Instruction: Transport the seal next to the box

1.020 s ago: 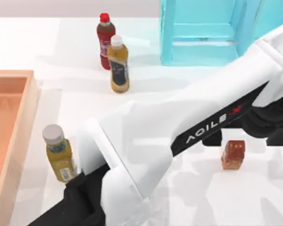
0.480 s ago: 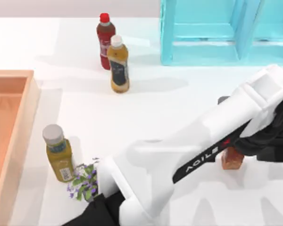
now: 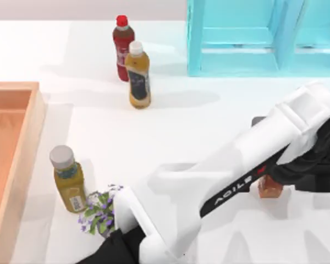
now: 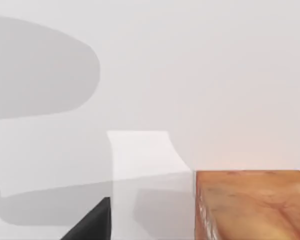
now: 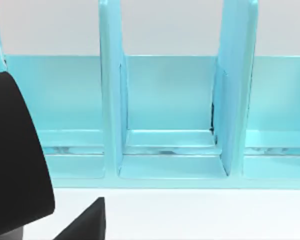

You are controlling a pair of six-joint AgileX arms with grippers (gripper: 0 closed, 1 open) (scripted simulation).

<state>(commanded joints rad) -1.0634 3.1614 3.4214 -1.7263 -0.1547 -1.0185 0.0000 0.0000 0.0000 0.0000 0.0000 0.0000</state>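
The seal (image 3: 270, 187) sits on the white table (image 3: 209, 121) at the right side, well apart from the box (image 3: 22, 143) at the left edge. Your left gripper (image 3: 311, 173) hangs directly over the seal; whether its fingers grip cannot be told.

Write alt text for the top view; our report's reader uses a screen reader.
A white arm reaches across the table from bottom left, its dark claw over the seal at right. The box sits at the left edge, with three bottles and a turquoise shelf beyond.
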